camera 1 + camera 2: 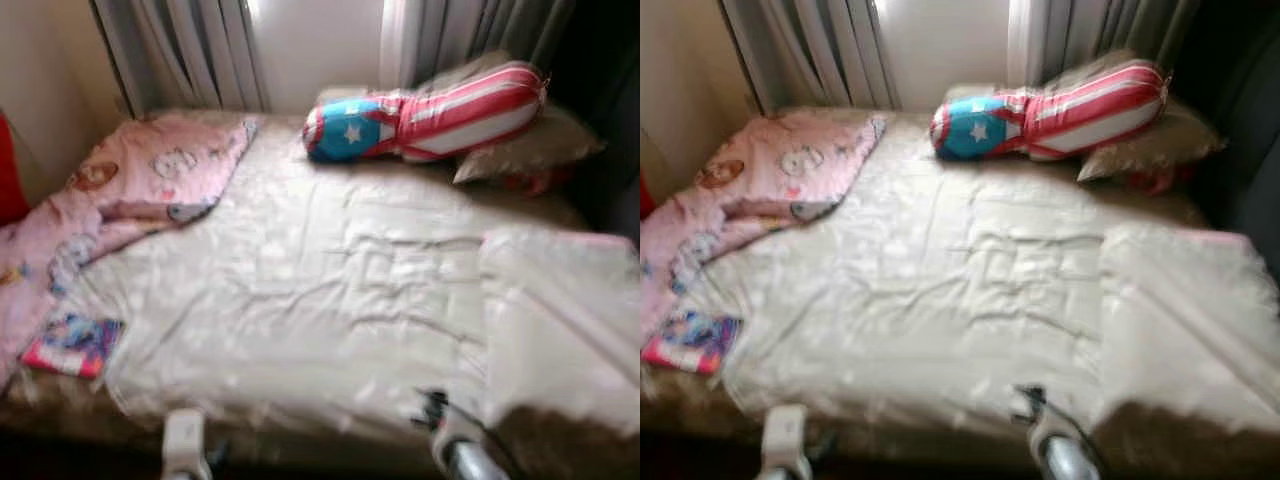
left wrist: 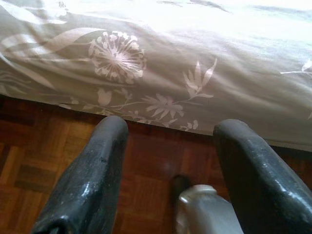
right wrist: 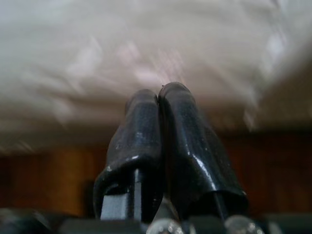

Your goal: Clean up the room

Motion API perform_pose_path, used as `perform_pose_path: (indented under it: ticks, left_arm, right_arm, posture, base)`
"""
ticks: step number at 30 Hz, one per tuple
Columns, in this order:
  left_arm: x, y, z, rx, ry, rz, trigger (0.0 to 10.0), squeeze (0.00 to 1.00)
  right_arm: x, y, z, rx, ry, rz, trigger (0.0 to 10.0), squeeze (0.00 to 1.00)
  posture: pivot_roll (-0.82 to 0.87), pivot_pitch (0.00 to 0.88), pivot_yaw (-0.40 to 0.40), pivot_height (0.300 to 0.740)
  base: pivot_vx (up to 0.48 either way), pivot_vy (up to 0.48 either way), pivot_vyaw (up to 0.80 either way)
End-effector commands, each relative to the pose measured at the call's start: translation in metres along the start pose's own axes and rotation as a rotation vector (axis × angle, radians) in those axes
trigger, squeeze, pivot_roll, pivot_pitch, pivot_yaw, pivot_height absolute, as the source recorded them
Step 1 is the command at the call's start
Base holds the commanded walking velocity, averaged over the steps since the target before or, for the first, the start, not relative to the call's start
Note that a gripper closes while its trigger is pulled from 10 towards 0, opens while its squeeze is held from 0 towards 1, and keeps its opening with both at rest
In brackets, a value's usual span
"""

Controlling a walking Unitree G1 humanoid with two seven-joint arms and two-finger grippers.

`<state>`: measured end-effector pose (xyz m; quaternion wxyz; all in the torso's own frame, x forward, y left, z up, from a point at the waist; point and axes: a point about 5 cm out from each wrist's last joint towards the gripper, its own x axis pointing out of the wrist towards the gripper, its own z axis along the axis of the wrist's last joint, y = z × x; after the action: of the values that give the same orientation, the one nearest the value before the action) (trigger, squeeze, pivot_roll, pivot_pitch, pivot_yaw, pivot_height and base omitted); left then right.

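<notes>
Two arms low at the foot of the bed (image 1: 560, 205), and I'm facing the whole job. Biggest first: the pale floral bedspread (image 1: 330, 300) lies across the mattress, rumpled in the middle, one corner folded back near my right side. Along my left edge, the pink cartoon blanket (image 1: 120, 190) is bunched and spilling off the side. Up by the curtains (image 1: 190, 50), the star-and-stripes bolster (image 1: 430, 115) rests on a beige pillow (image 1: 545, 145). Smallest, a colourful book (image 1: 72, 345) sits at the near left corner. My left gripper (image 2: 168, 161) hangs with fingers spread, empty, over parquet floor (image 2: 44, 156) just beside the bedspread's hem. My right gripper (image 3: 158, 141) is pressed closed on nothing. I reckon this is the approach step; next calls for reaching in, likely toward that book or blanket.
</notes>
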<state>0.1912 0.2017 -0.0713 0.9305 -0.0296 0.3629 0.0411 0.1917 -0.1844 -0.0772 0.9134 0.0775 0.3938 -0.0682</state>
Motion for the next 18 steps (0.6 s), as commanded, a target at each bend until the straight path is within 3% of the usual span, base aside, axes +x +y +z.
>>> perform_pose_path:
  ticks: [1,4,12,18]
  left_arm:
    - [-0.002,0.009,-0.005,0.023,0.036,0.026,10.0,0.0]
    - [-0.004,0.013,-0.012,0.028,0.081,0.043,10.0,0.0]
    - [-0.007,0.018,-0.021,0.017,0.127,0.063,10.0,0.0]
    - [-0.007,0.016,-0.023,0.003,0.15,0.071,10.0,0.0]
  right_arm:
    - [0.0,0.007,-0.004,-0.025,0.029,0.017,10.0,0.0]
    - [-0.004,0.001,-0.02,-0.056,0.091,0.008,10.0,0.0]
    - [-0.01,-0.012,-0.033,-0.069,0.139,0.004,10.0,0.0]
    - [-0.016,-0.038,-0.036,-0.079,0.158,-0.024,10.0,0.0]
  posture:
    - [-0.01,0.024,-0.025,0.74]
    - [0.0,0.022,-0.028,0.74]
    - [0.0,0.019,-0.028,0.74]
    - [0.0,0.003,-0.037,0.74]
  base:
    - [0.0,0.48,0.0]
    - [0.0,0.48,0.0]
    - [0.0,0.48,0.0]
    - [0.0,0.48,0.0]
